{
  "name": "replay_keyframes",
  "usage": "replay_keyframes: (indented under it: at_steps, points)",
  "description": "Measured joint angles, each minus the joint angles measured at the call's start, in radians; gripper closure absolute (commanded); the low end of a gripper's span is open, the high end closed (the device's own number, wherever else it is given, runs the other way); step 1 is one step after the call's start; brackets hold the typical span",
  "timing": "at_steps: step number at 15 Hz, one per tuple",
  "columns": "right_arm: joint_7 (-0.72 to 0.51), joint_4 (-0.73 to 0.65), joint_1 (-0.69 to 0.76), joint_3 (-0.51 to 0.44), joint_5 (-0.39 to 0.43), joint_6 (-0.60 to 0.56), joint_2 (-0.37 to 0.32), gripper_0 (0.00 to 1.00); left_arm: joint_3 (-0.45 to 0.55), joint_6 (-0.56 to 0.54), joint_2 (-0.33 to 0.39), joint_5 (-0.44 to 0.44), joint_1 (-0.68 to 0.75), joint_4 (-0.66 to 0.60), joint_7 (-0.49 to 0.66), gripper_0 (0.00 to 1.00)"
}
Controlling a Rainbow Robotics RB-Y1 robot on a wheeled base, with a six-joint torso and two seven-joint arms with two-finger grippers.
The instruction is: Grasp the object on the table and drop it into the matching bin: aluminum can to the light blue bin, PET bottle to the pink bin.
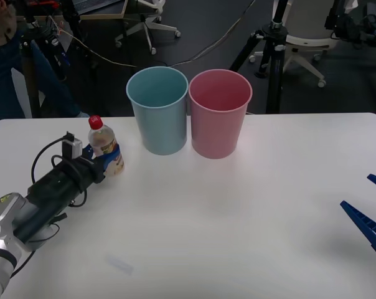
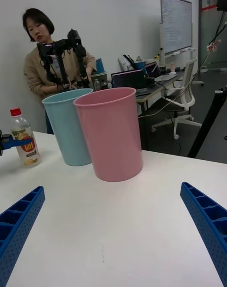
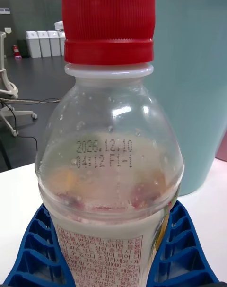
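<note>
— Left gripper (image 1: 104,163) placed where, and why so low?
— Out over the left part of the white surface (image 1: 238,237), reaching forward, blue fingers (image 3: 182,249) set on either side of the PET bottle (image 1: 105,151) at label height. Probably low to take the widest, stiffest part of the body rather than the neck. Closed in against the bottle from both sides, as far as the left wrist view tells; pads look touching, yet true squeeze hard to judge.
— Bottle itself?
— Standing on the surface, just left of the light blue bin (image 1: 158,111), apart from it. Long axis vertical, red cap (image 3: 109,24) pointing straight up, base down. No tilt to speak of. Looks empty but for droplets in the body, so likely light in an upright carry.
— Bins arranged how?
— Side by side at the far middle, touching or nearly so, mouths open upward. Pink bin (image 1: 219,113) on the far side of the blue one from the bottle. Means a lift above both rims, then a pass across the blue mouth before release; an early release would land in the wrong bin.
— Right gripper (image 2: 113,235)?
— Parked low near the right edge of the surface, spread wide, holding nothing, facing the bins. Well apart from the bottle.
</note>
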Motion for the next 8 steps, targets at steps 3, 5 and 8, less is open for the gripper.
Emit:
replay_keyframes:
  at_steps: [3, 5, 8]
  points:
    - [0.000, 0.000, 0.000, 0.000, 0.000, 0.000, 0.000, 0.00, 0.005, 0.014, 0.001, -0.088, 0.131, -0.202, 0.147, 1.00]
    - [0.000, 0.000, 0.000, 0.000, 0.000, 0.000, 0.000, 0.00, -0.007, 0.035, 0.016, -0.137, 0.227, -0.353, 0.253, 1.00]
    - [0.000, 0.000, 0.000, 0.000, 0.000, 0.000, 0.000, 0.00, -0.031, 0.048, 0.054, -0.192, 0.337, -0.536, 0.405, 1.00]
